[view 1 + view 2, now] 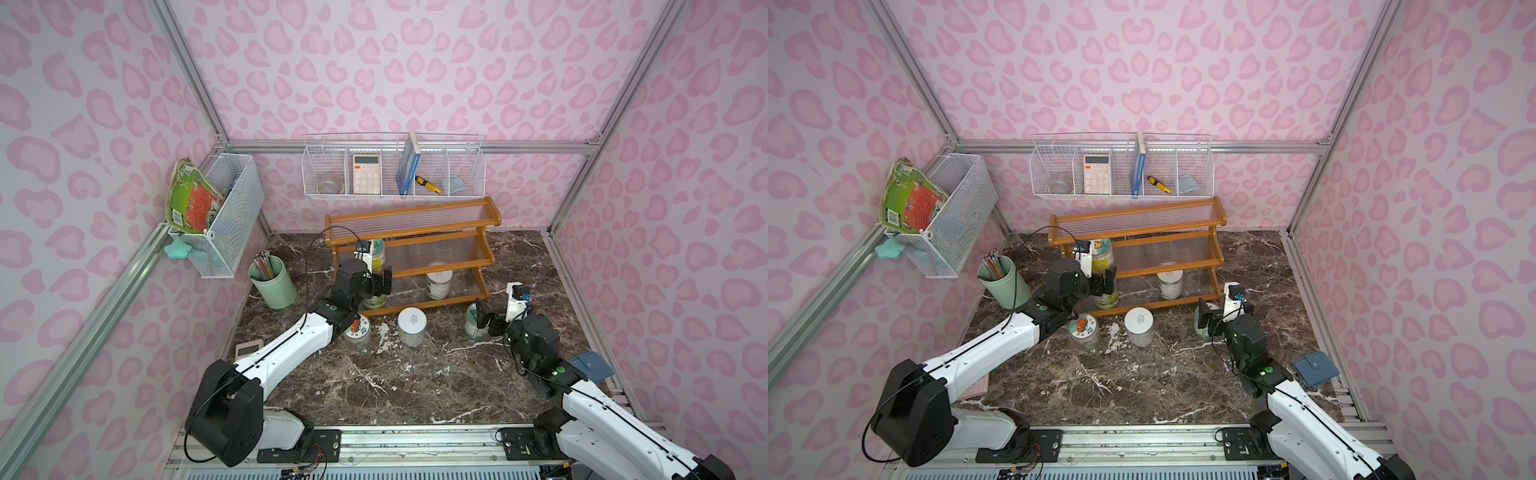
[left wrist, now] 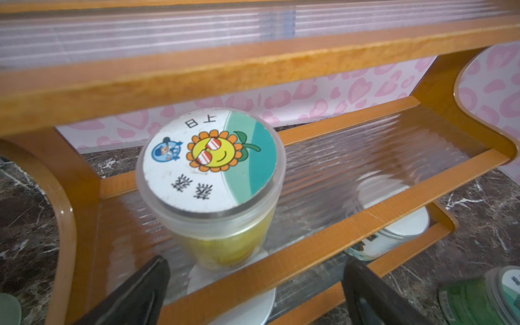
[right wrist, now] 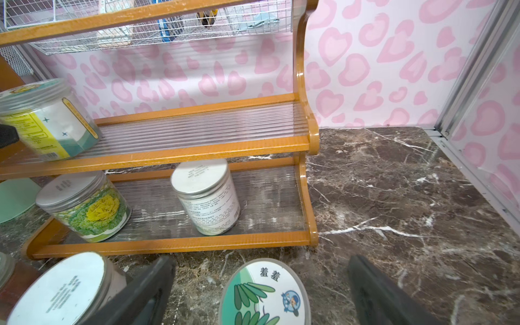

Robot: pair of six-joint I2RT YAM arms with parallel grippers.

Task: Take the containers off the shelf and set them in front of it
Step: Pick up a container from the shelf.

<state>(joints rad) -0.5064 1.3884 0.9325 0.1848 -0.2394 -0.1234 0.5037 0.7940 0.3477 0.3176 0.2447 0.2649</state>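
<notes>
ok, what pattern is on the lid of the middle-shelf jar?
The lid is white, with a cartoon sunflower in sunglasses and a teal band at one side. It shows best in the left wrist view.

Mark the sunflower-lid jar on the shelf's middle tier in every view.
Both top views: the sunflower-lid jar stands at the left end of the shelf, left of picture centre.
Left wrist: centre, with the lid sticker facing the camera.
Right wrist: far left edge, seen from the side.
Shared landmark: the shelf's orange wooden rails.
</notes>
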